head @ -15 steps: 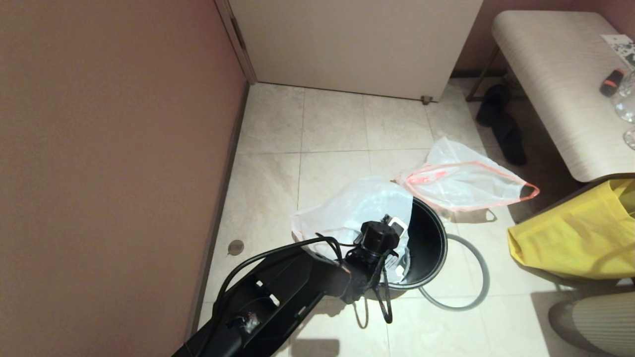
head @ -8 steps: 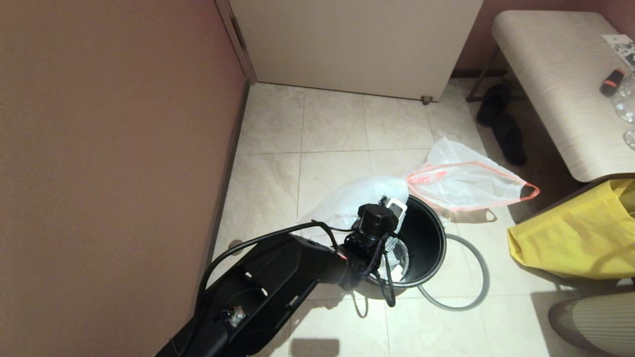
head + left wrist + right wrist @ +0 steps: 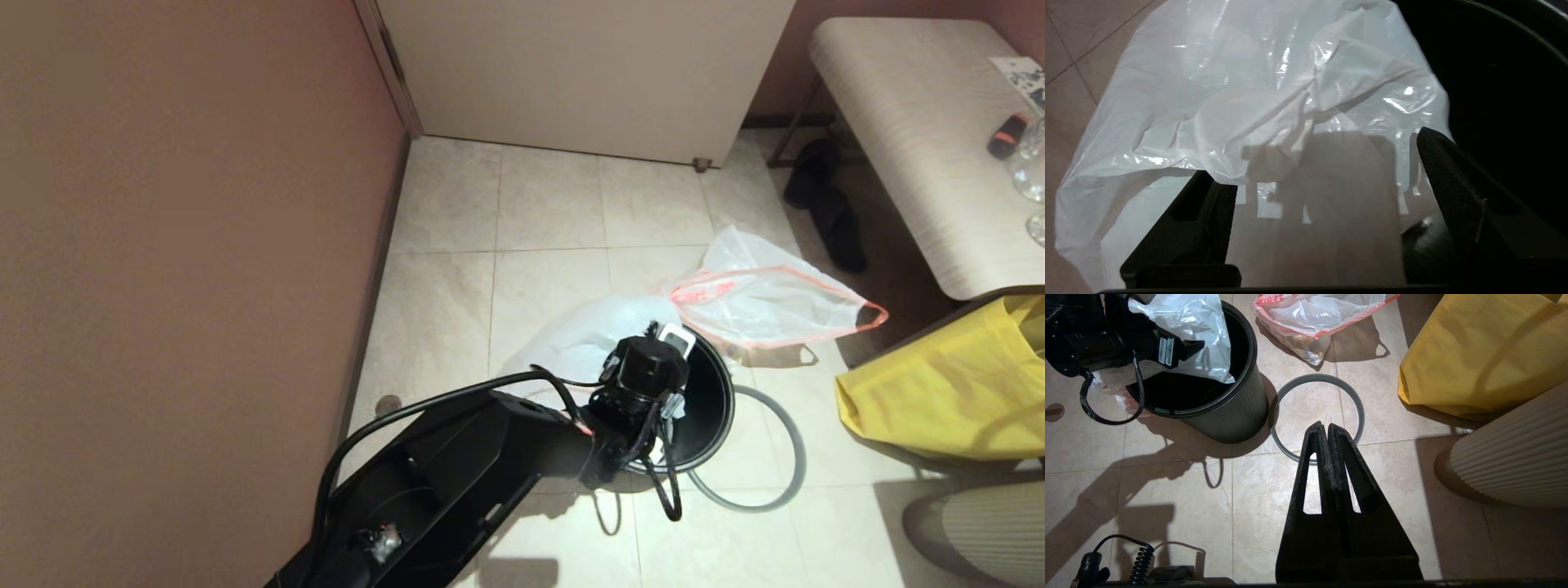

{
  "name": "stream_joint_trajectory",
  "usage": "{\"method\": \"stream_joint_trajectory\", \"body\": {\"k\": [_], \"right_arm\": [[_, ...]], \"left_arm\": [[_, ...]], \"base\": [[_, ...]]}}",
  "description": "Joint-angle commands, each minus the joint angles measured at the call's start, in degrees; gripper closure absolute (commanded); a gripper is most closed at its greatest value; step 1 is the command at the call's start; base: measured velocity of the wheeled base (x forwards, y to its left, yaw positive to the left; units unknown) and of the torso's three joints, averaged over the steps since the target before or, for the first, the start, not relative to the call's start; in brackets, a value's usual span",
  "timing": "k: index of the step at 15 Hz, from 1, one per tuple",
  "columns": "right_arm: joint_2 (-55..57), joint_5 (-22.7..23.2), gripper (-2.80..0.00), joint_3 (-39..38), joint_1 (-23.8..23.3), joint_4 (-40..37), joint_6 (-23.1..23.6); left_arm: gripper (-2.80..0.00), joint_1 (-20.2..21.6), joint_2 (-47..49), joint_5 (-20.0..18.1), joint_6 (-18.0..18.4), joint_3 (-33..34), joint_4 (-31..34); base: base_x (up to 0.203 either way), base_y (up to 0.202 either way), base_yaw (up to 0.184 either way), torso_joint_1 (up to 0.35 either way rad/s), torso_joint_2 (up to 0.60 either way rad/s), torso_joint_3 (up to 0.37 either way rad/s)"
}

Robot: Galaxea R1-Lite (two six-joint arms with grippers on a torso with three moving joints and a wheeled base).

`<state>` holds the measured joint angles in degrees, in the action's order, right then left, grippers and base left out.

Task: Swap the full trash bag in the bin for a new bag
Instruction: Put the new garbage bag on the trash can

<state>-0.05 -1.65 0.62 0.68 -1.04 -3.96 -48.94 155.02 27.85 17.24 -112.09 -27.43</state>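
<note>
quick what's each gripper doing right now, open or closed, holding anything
Left gripper: open over the bin, holding nothing; new bag lies just ahead.
Right gripper: shut, empty, parked above the floor.

Overhead head view; two floorward wrist views

new bag: thin, shiny, crinkly plastic | bin: black plastic, ribbed side | hoop: smooth grey plastic | floor: smooth pale tiles | yellow bag: matt cloth
</note>
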Motion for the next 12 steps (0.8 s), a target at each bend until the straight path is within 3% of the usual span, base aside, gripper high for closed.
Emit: {"method": "stream_joint_trajectory", "body": {"k": [1, 8, 12], "right_arm": [[0.05, -0.02, 0.0, -0.01, 0.02, -0.02, 0.0], [0.05, -0.02, 0.0, -0.01, 0.02, -0.02, 0.01], [0.05, -0.02, 0.0, -0.01, 0.02, -0.02, -0.06]], "left_arm": [[-2.8, -0.28, 0.28, 0.02, -0.01, -0.06, 0.26], [-2.8, 0.98, 2.05, 0.1, -0.26, -0.03, 0.2], [-2.8, -0.22, -5.39, 0.15, -3.17, 0.03, 1.73]], "base": [[0.0, 0.0, 0.0, 0.0, 0.0, 0.0], [0.0, 0.0, 0.0, 0.0, 0.0, 0.0], [0.0, 0.0, 0.0, 0.0, 0.0, 0.0]]}}
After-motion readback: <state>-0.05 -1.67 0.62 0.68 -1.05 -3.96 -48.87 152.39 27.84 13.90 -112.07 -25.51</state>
